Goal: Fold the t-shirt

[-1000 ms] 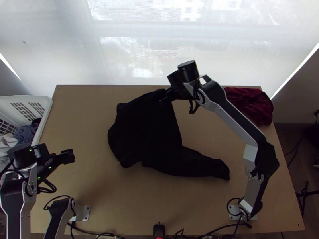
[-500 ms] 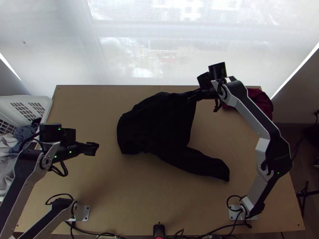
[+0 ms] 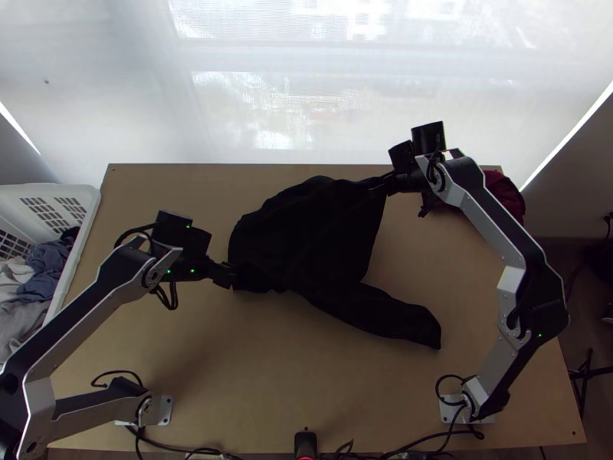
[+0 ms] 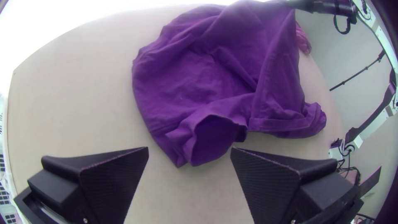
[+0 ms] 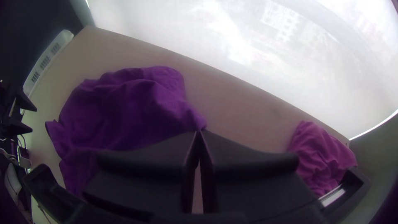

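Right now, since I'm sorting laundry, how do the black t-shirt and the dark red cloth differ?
The black t-shirt covers more table than the dark red cloth. The right gripper holds the t-shirt; the cloth is unheld. The t-shirt has one part stretched out; the cloth is bunched compactly. Both are wrinkled.

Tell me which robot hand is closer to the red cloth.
Right. The right gripper, pinching the black shirt, is left of the red cloth; the left gripper is across the shirt from it.
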